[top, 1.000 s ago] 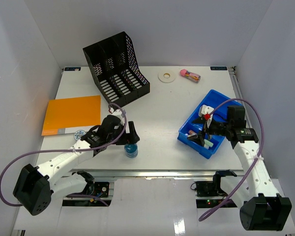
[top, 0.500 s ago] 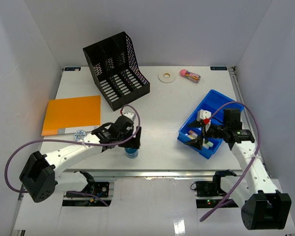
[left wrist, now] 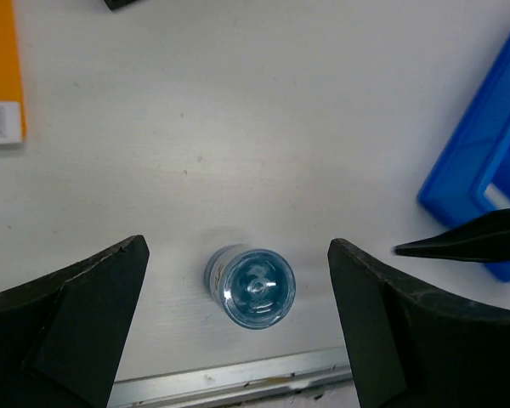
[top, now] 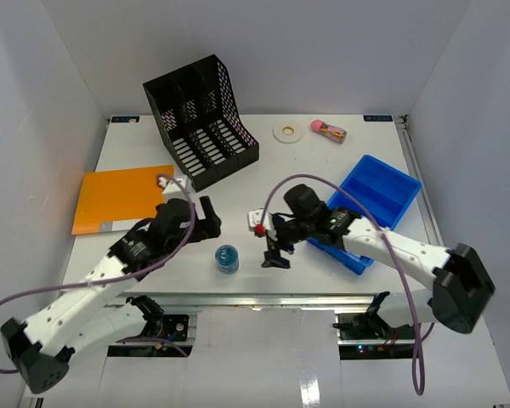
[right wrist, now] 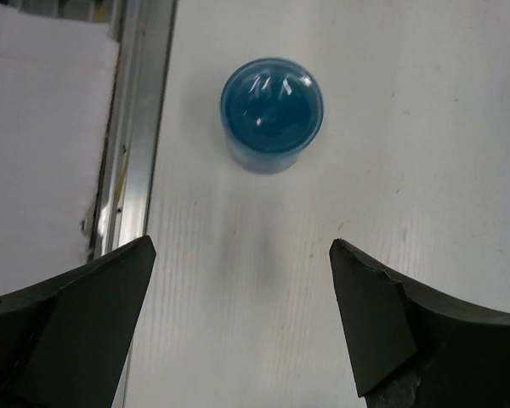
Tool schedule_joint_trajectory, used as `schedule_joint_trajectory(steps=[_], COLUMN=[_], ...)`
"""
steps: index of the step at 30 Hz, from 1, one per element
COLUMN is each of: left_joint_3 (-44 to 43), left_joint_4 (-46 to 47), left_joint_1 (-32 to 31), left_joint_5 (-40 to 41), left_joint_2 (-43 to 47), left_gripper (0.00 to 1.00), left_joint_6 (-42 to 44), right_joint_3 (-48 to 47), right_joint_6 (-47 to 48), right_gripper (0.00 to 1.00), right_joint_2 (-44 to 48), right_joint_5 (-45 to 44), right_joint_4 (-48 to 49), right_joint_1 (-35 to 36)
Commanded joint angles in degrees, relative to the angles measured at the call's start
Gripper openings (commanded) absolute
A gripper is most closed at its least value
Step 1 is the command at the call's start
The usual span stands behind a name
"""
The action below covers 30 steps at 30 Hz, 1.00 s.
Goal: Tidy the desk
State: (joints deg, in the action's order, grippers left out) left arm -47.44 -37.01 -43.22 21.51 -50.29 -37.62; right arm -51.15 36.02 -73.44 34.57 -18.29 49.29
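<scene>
Left end effector [left wrist: 236,248] is hanging spread wide above the tabletop [top: 289,183], its fingers [left wrist: 76,314] bracketing a small blue jar [left wrist: 252,287] from above without touching it. The jar is standing upright near the tabletop's front rail [right wrist: 140,127], just inside the edge, probably because it is loose clutter waiting to be put away. To its right, the right end effector [right wrist: 242,246] is gaping wide and empty too, aiming down at the same jar from the other side. One of its dark fingertips [left wrist: 459,245] is showing at the right edge of the left wrist view. Both arms are crowding one item, so a collision is looking possible unless one gives way. Farther right, a blue bin [top: 370,208] is sitting at an angle on the tabletop. It is seemingly serving as the catch-all for small things, which is making it the likely home for the jar.
</scene>
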Motion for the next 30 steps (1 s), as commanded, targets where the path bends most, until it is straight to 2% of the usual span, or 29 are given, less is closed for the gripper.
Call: schedule_joint_trajectory(steps=[1,4,7,12,19,24,30], left_joint_3=[-2.21,-3.47,-5.43,-7.18,-4.84,-2.45,-1.65], left_joint_4=[-7.81,-11.91,-15.78,-19.79,-19.08,-18.56,-18.32], left_joint_1=[0.47,0.51,0.51,0.51,0.51,0.51,0.51], left_joint_5=[10.34,12.63,13.79,15.18,13.47,12.14,11.97], left_joint_2=[14.71,21.66,24.56,26.68,28.23,28.82,30.51], left_gripper=[0.98,0.98,0.98,0.98,0.98,0.98,0.98], left_joint_6=[-7.91,-9.56,-10.62,-11.43,-12.37,-13.19,-13.44], right_joint_3=[-6.71,-8.93,-11.30,-13.99,-16.60,-16.51,-16.13], right_joint_6=[-12.64,-14.17,-15.00,-15.05,-14.08,-11.42,-5.18], right_gripper=[0.90,0.90,0.90,0.90,0.90,0.90,0.90], right_joint_2=[-9.08,-14.90,-19.93,-24.56,-29.83,-28.35,-21.01], right_joint_5=[-13.48,-17.13,-18.87,-19.70,-25.50,-28.44,-23.29], right_joint_4=[11.66,15.61,16.61,16.60,16.00,16.18,13.02], right_joint_1=[7.58,12.74,14.48,15.32,16.63,16.63,16.23])
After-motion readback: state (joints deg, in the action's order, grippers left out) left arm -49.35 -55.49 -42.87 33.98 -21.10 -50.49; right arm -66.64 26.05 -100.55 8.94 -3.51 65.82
